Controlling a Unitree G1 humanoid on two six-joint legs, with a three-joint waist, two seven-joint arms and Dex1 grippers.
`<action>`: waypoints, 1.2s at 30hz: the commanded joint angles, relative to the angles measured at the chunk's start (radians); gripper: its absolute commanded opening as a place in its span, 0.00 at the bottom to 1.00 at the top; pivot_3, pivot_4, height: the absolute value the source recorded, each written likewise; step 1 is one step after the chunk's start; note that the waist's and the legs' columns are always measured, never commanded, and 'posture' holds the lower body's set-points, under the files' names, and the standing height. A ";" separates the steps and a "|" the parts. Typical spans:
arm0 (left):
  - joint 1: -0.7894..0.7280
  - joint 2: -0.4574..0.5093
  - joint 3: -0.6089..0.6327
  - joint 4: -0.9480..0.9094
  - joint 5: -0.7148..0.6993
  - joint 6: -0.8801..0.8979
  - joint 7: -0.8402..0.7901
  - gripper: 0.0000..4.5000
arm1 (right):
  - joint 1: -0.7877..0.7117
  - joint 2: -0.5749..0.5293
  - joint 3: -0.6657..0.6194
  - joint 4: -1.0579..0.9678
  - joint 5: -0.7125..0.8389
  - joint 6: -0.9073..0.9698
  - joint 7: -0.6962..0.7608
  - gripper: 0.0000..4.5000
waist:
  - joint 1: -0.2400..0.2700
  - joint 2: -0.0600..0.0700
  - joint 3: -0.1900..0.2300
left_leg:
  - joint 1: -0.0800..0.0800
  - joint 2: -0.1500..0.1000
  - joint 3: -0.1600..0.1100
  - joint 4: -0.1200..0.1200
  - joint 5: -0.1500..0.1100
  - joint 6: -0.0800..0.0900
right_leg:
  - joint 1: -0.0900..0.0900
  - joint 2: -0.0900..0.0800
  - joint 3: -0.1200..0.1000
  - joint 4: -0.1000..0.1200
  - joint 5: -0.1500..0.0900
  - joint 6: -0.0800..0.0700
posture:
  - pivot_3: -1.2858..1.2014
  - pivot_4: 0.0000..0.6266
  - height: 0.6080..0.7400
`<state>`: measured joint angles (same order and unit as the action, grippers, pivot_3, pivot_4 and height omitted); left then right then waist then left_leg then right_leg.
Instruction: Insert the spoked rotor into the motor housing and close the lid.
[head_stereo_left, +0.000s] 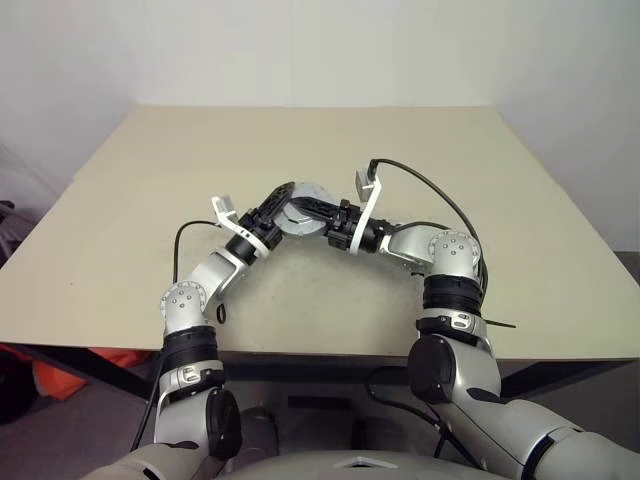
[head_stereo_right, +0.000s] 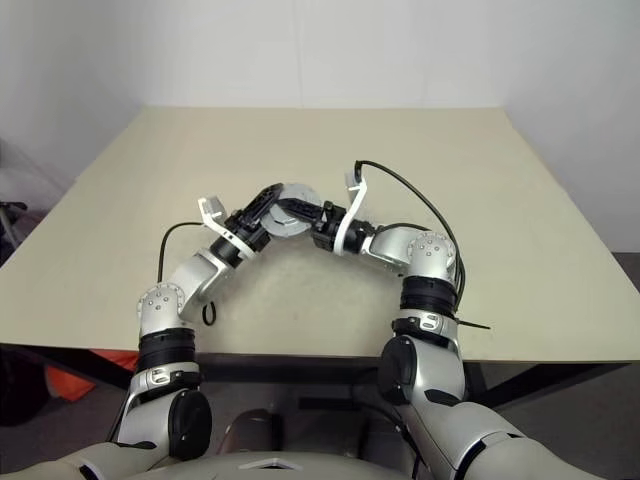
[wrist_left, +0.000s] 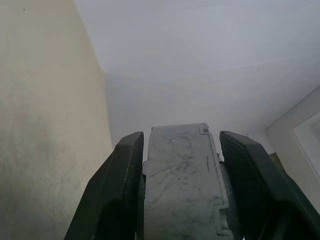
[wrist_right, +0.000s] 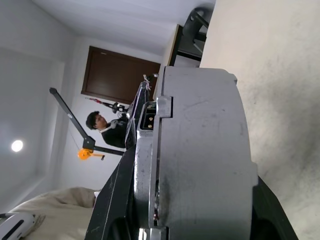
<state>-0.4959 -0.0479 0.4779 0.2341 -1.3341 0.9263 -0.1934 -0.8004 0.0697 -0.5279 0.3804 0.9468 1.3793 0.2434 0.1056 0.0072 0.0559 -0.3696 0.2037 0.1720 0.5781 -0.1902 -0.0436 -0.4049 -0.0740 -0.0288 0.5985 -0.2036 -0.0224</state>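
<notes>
1. Beige, bare and matte, the worktop (head_stereo_left: 420, 200) runs back to a plain white wall; both my arms meet above its middle.
2. My left tool (head_stereo_left: 283, 203) has its black fingers (wrist_left: 125, 190) closed on the scratched grey rim of the round silver-grey motor housing (head_stereo_left: 300, 215), one finger on each flat face.
3. My right tool (head_stereo_left: 318, 212) clamps the same assembly from the opposite side. In its wrist view the thick grey body sits between the fingers, with a thinner grey disc, which I take to be the smooth round lid (wrist_right: 145, 165), pressed against one face along a narrow seam.
4. I judge this two-sided hold is meant to keep the housing steady in the air, clear of the worktop, while the lid is pressed home.
5. I cannot see the spoked rotor; it is probably already inside, so the closing step looks nearly done.
6. Beyond, the right wrist view catches a dark brown door (wrist_right: 117, 75) and a person (wrist_right: 102, 127) in the room.
</notes>
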 joint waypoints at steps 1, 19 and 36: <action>-0.017 0.006 -0.012 -0.011 0.002 -0.017 -0.003 0.46 | -0.031 0.002 0.016 -0.015 0.033 -0.033 0.033 0.48 | 0.000 0.000 0.000 | 0.000 0.000 0.000 0.001 0.000 0.000 | 0.000 0.000 0.000 0.001 0.000 0.000 | 0.52 0.00 1.00; -0.023 0.015 0.030 0.023 0.104 -0.196 0.008 0.46 | -0.001 -0.025 0.131 0.021 -0.138 -0.351 0.014 0.99 | -0.001 -0.001 0.001 | 0.001 0.000 -0.001 0.003 0.003 -0.004 | -0.001 -0.001 0.001 0.007 0.000 0.000 | 0.52 0.00 1.00; -0.031 0.181 0.255 0.189 0.318 -0.660 0.133 0.46 | 0.021 -0.089 0.137 0.042 -0.164 -0.399 0.036 0.99 | -0.004 -0.011 0.005 | 0.001 0.001 -0.002 0.003 0.003 -0.004 | -0.001 0.000 0.000 0.007 0.000 0.000 | 0.52 0.00 1.00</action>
<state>-0.4883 0.1161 0.7311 0.4353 -1.0260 0.3012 -0.0603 -0.7716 -0.0150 -0.3903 0.4458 0.7692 0.9900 0.2679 0.1021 -0.0035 0.0610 -0.3684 0.2042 0.1701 0.5814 -0.1876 -0.0475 -0.4055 -0.0741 -0.0285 0.6059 -0.2039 -0.0227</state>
